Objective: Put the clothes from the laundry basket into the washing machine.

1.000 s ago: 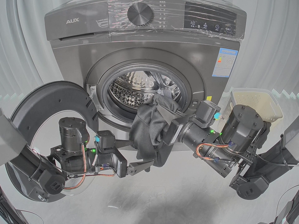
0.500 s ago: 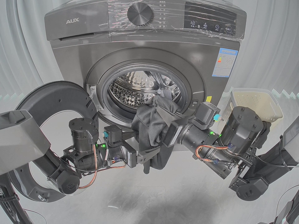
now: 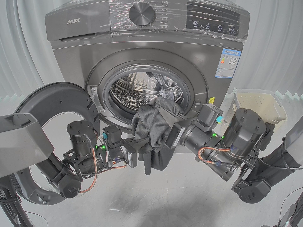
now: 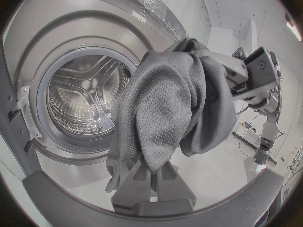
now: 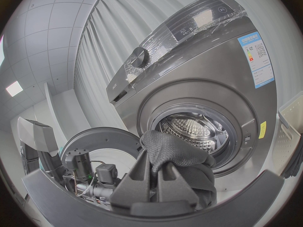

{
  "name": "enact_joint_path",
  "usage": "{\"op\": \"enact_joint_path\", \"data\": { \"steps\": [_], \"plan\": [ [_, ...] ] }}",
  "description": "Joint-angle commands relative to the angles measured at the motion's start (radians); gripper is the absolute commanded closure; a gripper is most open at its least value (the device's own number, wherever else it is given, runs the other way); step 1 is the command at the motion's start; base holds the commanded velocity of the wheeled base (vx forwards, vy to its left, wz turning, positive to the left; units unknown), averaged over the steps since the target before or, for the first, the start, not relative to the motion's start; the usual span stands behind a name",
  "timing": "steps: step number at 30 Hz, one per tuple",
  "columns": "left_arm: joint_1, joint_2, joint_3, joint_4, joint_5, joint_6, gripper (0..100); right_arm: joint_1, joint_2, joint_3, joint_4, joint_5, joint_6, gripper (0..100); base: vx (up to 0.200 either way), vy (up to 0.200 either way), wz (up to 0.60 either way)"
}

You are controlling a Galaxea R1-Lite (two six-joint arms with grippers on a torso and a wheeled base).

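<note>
Limp, light garment (image 3: 148, 125) at the washing machine (image 3: 79, 60) mouth, pinched by left gripper (image 3: 143, 144) and right gripper (image 3: 165, 112) fingers; bunched folds likely hold best.

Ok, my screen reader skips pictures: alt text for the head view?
A dark grey garment hangs before the drum of the open washing machine, the robot's right jaws shut on its top, left jaws on its lower part. The door stands open at left, a pale laundry basket at right.

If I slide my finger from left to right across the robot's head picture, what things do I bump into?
First the open washer door → then the dark garment → then the laundry basket.
</note>
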Motion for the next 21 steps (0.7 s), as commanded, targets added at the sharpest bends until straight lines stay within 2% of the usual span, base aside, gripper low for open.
{"op": "enact_joint_path", "data": {
  "steps": [1, 5, 9, 12, 13, 15, 17, 21],
  "plan": [
    [-0.004, -0.044, 0.057, -0.048, 0.002, 0.001, 100, -0.019, 0.017, 0.003, -0.001, -0.002, 0.0, 100, 0.0, 0.0, 0.0],
    [-0.005, -0.106, 0.166, -0.105, -0.001, 0.004, 100, -0.036, 0.025, 0.021, -0.004, 0.007, -0.002, 100, 0.0, 0.0, 0.0],
    [-0.002, -0.153, 0.292, -0.215, -0.01, 0.005, 100, -0.036, 0.039, 0.039, -0.021, 0.009, -0.002, 100, 0.0, 0.0, 0.0],
    [-0.002, -0.21, 0.341, -0.223, -0.01, 0.004, 100, -0.038, 0.048, 0.049, -0.025, 0.01, -0.002, 100, 0.0, 0.0, 0.0],
    [-0.005, -0.228, 0.344, -0.223, -0.012, -0.002, 100, -0.038, 0.051, 0.056, -0.024, 0.01, -0.002, 0, 0.0, 0.0, 0.0],
    [-0.005, -0.244, 0.327, -0.223, -0.01, -0.031, 100, -0.038, 0.063, 0.061, -0.025, 0.01, -0.002, 0, 0.0, 0.0, 0.0],
    [-0.002, -0.253, 0.293, -0.223, -0.006, -0.048, 100, -0.035, 0.079, 0.078, -0.024, 0.01, 0.003, 0, 0.0, 0.0, 0.0],
    [-0.002, -0.271, 0.269, -0.223, -0.006, -0.058, 100, -0.038, 0.09, 0.121, -0.019, 0.01, 0.001, 0, 0.0, 0.0, 0.0]
  ]
}}
